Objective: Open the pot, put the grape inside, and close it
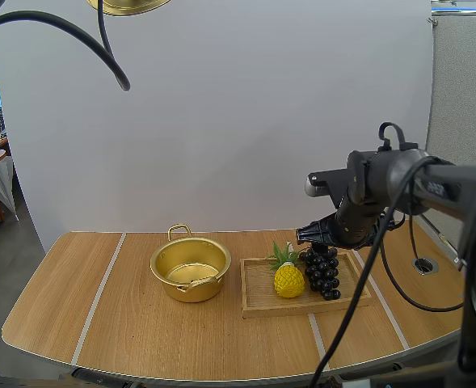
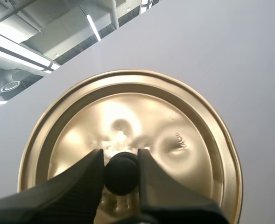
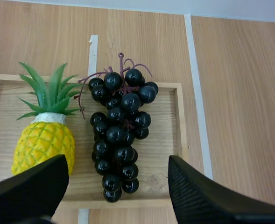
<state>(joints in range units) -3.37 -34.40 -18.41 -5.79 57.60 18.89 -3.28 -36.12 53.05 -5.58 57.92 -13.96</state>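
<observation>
- The bunch of grapes (image 3: pixel 118 135) lies flat on the right part of the wooden tray (image 3: pixel 167 135). Its stem end points to the tray's far edge and its narrow tip to the near edge.
- The berries are round, glossy and almost black, packed in a cluster that tapers toward the near end. A dark red branching stem with thin curled tendrils sticks out at the wide end.
- A toy pineapple (image 3: pixel 44 144) with a yellow body and spiky green leaves lies just beside the grapes on the same tray, on the side toward the pot. I cannot tell whether the two touch.
- The right gripper (image 3: pixel 116 165) hangs above the near end of the bunch. Its two black fingers (image 3: pixel 198 196) are spread wide, ribbed inner faces turned to each other, gripping nothing. The cluster lies below the gap between them.
- The left gripper (image 2: pixel 121 158) is clenched on the black knob (image 2: pixel 121 175) of the golden lid (image 2: pixel 174 135), one finger on each side. The lid's shiny round top faces the wrist camera. In the high view its rim shows high above the table (image 1: pixel 124 323).
- The pot (image 1: pixel 181 289) stands uncovered on the table, left of the tray and near it but apart. It is golden and empty, with one loop handle on the far side and one on the near side.
</observation>
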